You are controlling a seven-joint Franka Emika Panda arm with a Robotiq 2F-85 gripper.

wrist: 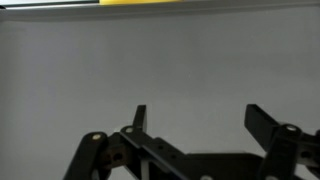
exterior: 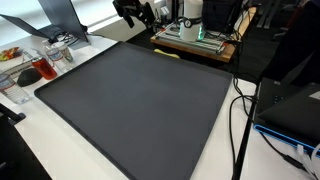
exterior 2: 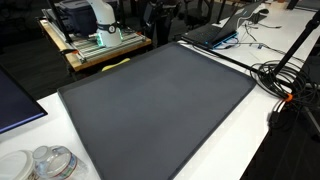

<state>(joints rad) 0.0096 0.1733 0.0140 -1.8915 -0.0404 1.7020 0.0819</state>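
End effector point(wrist: 200, 125) jaws fully apart, gripping nothing, hovering over dark mat point(wrist: 160, 60) on counter point(exterior: 222, 150); nearest thing is yellow item point(wrist: 135, 2) at dark mat's far edge; reads as approach stage; reaching it calls for forward travel, then descent

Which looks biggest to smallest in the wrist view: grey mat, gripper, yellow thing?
1. grey mat
2. gripper, though it sits nearest the camera, so it looks bigger
3. yellow thing, cut off at the edge

Smooth matt mat point(exterior: 140, 100), matt black pincer point(wrist: 195, 115)
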